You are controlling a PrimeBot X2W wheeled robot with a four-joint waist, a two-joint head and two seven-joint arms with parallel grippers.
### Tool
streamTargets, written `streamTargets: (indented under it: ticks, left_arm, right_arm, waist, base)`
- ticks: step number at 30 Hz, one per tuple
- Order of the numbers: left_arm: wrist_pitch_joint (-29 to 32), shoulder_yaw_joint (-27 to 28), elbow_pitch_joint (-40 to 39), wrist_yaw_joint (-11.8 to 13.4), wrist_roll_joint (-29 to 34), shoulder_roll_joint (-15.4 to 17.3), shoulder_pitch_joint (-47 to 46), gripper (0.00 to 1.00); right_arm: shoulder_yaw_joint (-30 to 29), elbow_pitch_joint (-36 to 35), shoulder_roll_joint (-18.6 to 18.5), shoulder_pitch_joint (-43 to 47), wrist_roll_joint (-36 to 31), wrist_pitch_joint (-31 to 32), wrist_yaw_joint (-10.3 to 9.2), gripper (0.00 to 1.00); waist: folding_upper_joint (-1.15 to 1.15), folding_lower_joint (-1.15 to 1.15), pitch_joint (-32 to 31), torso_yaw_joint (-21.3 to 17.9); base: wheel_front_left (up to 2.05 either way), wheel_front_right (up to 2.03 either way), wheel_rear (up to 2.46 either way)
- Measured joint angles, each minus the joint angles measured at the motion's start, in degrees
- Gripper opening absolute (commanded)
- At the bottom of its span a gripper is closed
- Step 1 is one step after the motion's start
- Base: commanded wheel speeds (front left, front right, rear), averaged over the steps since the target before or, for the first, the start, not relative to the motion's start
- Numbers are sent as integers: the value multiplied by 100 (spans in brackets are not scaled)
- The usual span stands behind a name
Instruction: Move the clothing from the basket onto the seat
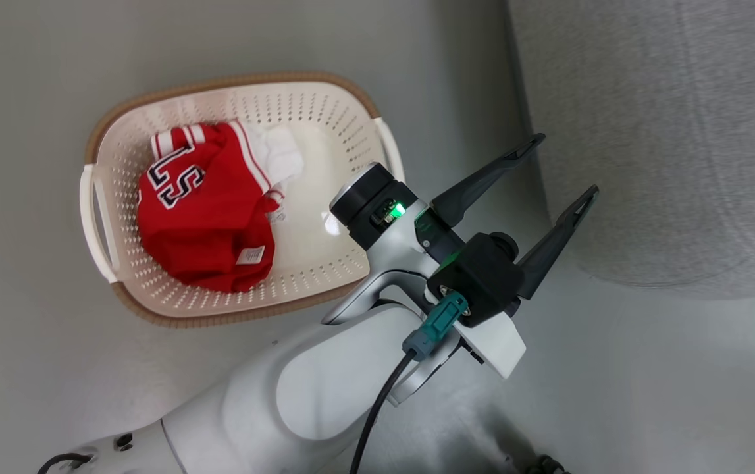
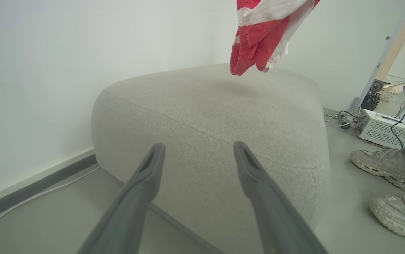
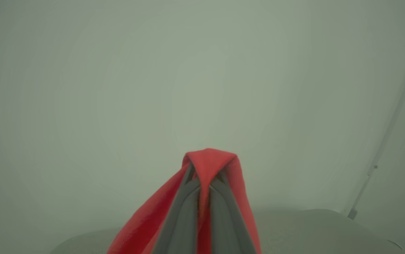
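In the head view the cream basket [image 1: 351,125] sits on the floor with a crumpled red jersey [image 1: 209,217] and a small white piece [image 1: 282,155] inside. My left gripper [image 1: 565,164] stands open and empty between the basket and the grey seat [image 1: 667,131]. The left wrist view has that gripper [image 2: 198,151] facing the seat [image 2: 216,120], above which a red and white garment [image 2: 258,38] hangs in the air. My right gripper [image 3: 204,176] is shut on a fold of red clothing [image 3: 207,162] draped over its fingers [image 3: 184,208].
A person's grey sneakers [image 2: 389,169] stand on the floor right of the seat, near a white box [image 2: 386,128] with cables. A pale wall runs behind the seat, and a dark baseboard [image 2: 36,187] with a cable lies to its left.
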Motion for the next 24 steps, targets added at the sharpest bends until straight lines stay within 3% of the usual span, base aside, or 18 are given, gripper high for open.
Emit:
streamTargets:
  ticks: [11,17,24]
  left_arm:
    - [-1,-301,-111,335,-26,5,-244,100]
    - [-1,-337,-222,398,-71,8,-310,100]
    - [-1,-301,-360,448,-77,1,-311,100]
  right_arm:
    - [-494,910,-174,-743,-476,-1,1,0]
    - [-48,1115,138,-689,-357,-1,1,0]
    - [387,1168,270,-9,-18,-1,1,0]
  waist:
    - [0,0,700,484]
    - [0,0,819,675]
    - [0,0,608,779]
  base:
    - [0,0,0]
    - [0,0,0]
    - [0,0,0]
